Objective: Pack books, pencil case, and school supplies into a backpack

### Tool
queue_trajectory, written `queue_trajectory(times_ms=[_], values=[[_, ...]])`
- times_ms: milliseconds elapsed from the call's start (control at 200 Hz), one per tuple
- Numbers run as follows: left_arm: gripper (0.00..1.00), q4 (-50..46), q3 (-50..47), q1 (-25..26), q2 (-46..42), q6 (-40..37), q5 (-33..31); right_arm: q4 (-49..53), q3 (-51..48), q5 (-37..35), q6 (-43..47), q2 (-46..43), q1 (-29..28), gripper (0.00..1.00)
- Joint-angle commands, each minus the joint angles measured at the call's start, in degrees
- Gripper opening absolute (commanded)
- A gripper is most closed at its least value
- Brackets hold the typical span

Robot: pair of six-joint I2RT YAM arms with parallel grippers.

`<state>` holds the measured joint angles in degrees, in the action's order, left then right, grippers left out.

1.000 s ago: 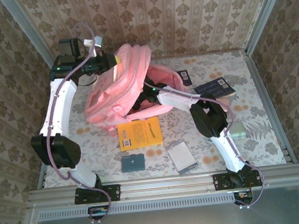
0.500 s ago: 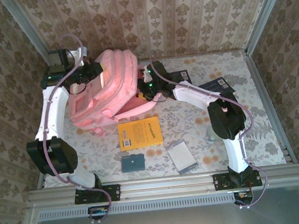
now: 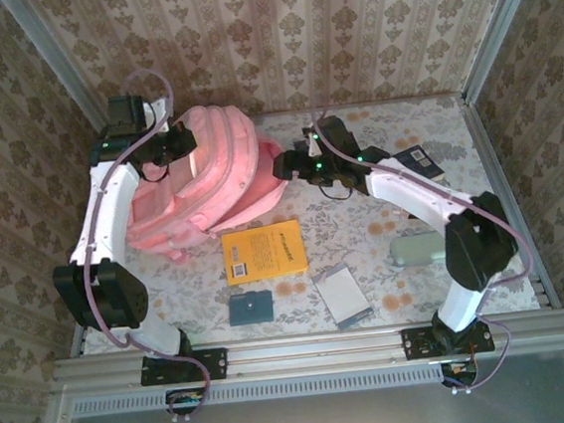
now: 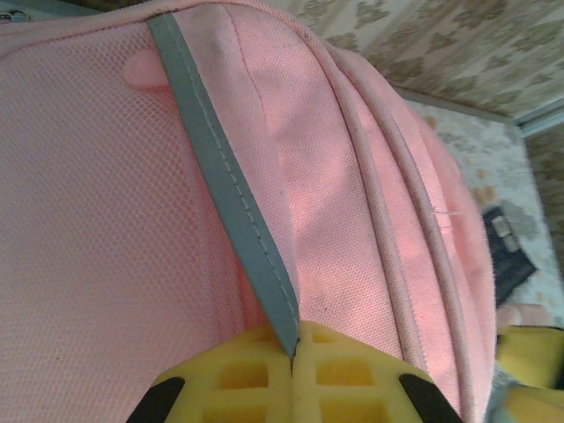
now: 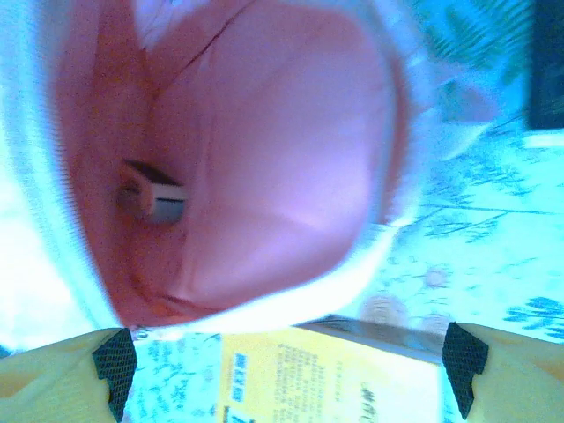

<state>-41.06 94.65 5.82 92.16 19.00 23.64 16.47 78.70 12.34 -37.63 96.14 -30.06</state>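
The pink backpack (image 3: 214,178) stands tilted at the back left, its mouth facing right. My left gripper (image 3: 181,141) is shut on a grey strap (image 4: 231,198) at the backpack's top (image 4: 352,203). Just outside the backpack's mouth (image 5: 264,150), my right gripper (image 3: 288,166) hangs open and holds nothing; in the right wrist view (image 5: 289,359) a small boxy item (image 5: 160,199) lies deep inside. The orange-yellow book (image 3: 263,250) lies flat in front of the bag, also below the right gripper (image 5: 335,383). A navy book (image 3: 418,162) lies at the back right. The grey-green pencil case (image 3: 420,248) lies at the right.
A dark teal rectangle (image 3: 250,307) and a silver-framed pale rectangle (image 3: 341,295) lie near the front edge. Metal rails and patterned walls close in the table on the left, back and right. The right arm's elbow (image 3: 475,243) stands beside the pencil case.
The left gripper has dragged the backpack left and down. The right gripper has come out of the backpack's mouth and its elbow has swung right, uncovering the pencil case.
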Motion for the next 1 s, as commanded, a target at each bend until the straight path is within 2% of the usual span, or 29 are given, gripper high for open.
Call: queue_trajectory(times_ms=[0,140,280,425,515,640,730,820,995], values=[[0.00,0.24,-0.43,0.76,-0.11,-2.66,-7.48,6.92,-3.68,-9.04,6.44,-5.47,0.27,0.93],[0.00,3.73,-3.31,3.59,0.76,-1.02,-5.84,11.49,-8.54,-16.90,6.90,-9.85,1.47,0.97],[0.00,7.09,-5.47,6.96,2.45,1.39,-2.63,14.02,-12.71,-21.39,4.87,-11.68,8.15,1.00],[0.00,11.51,-8.69,8.63,2.28,3.61,1.00,17.16,-13.38,-30.81,9.85,-11.28,12.07,1.00],[0.00,15.26,-10.96,9.14,1.61,4.97,3.28,12.97,-16.91,-35.06,13.40,-13.57,15.65,1.00],[0.00,17.35,-13.33,9.73,0.57,5.16,4.05,11.71,-18.99,-27.46,13.00,-14.50,24.46,1.00],[0.00,19.97,-15.63,9.80,-0.39,6.97,6.13,12.90,-18.89,-27.44,12.81,-13.39,27.91,1.00],[0.00,21.34,-16.34,9.77,-0.54,8.38,8.25,12.05,-20.27,-24.50,10.45,-12.43,31.62,1.00],[0.00,21.73,-16.17,9.73,-1.41,8.96,9.92,5.86,-23.80,-9.13,5.42,-9.53,41.23,1.00]])
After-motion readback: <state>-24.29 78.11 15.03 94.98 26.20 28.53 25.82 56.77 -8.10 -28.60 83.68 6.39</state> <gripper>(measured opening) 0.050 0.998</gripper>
